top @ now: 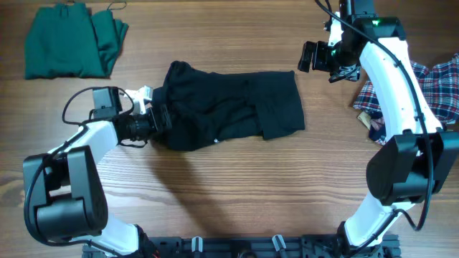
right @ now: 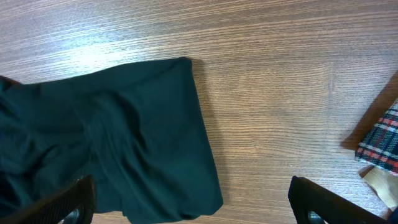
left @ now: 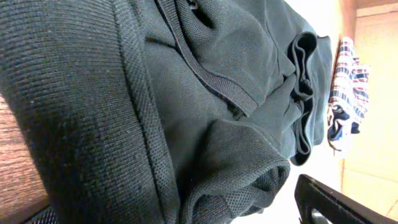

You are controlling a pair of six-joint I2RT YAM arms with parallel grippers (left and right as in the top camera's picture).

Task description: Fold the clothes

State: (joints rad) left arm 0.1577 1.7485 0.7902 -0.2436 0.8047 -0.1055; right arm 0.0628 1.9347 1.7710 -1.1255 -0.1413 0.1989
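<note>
Left pincer (top: 159, 117), jaws wide, meets the left edge of the crumpled black collared knit shirt (top: 229, 107) at centre frame on the wooden worktop (top: 229, 193), right pincer (top: 305, 57) hovering wide near its upper-right corner; folding seems barely begun, needing both to close on fabric.
</note>
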